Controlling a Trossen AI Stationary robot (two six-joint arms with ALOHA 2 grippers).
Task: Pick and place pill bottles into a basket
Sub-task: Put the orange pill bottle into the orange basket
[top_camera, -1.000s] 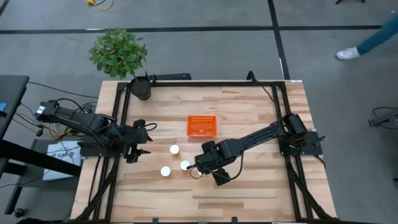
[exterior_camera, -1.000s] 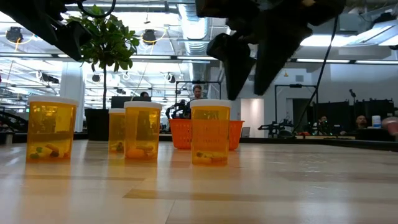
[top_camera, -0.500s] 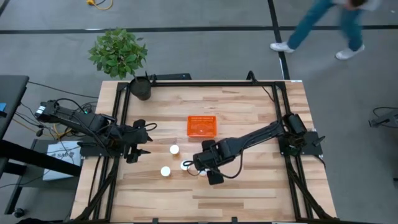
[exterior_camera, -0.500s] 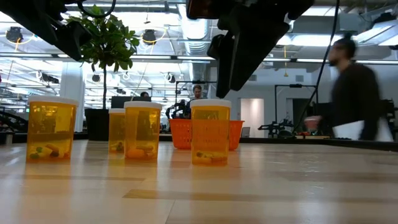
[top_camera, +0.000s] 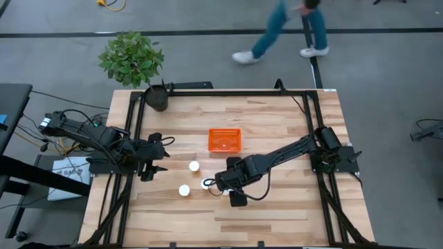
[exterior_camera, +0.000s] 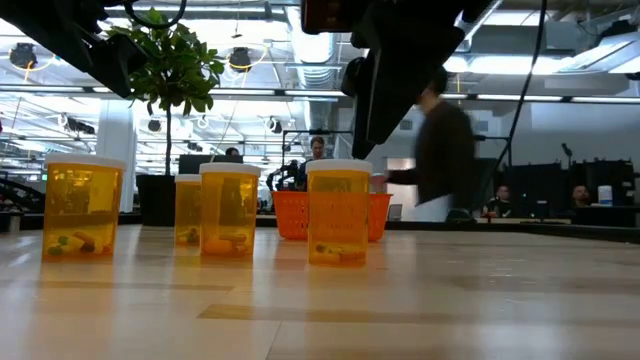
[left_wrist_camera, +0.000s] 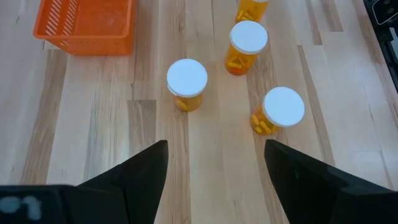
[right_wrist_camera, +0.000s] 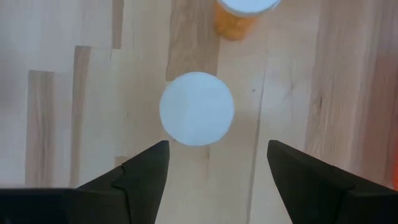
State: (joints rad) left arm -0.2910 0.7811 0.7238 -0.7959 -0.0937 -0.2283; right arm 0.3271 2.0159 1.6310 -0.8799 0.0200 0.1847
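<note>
Overhead, landmark: the orange basket [top_camera: 225,140] stood mid-table [top_camera: 277,214], nothing visible inside it.
Right gripper [top_camera: 216,185]: hung on the near side of the basket, over one pill bottle [top_camera: 206,183]; its jaws stood apart, short of that white cap [right_wrist_camera: 196,109] without touching it in the right wrist view.
Hidden: the arm cut off part of this bottle from above.
Other bottles: one [top_camera: 194,166] near the basket's left front corner, one [top_camera: 184,190] farther out the same way.
Fourth bottle: only a sliver of amber [left_wrist_camera: 251,9] at the left wrist picture's edge; overhead its cap showed partly, beside the right gripper.
Left gripper [top_camera: 158,155]: waited well left of the basket, jaws apart, holding nothing.
Background: a blurred person [exterior_camera: 437,150] beyond the table, face unreadable; a potted plant [top_camera: 133,61] at the far left corner.
</note>
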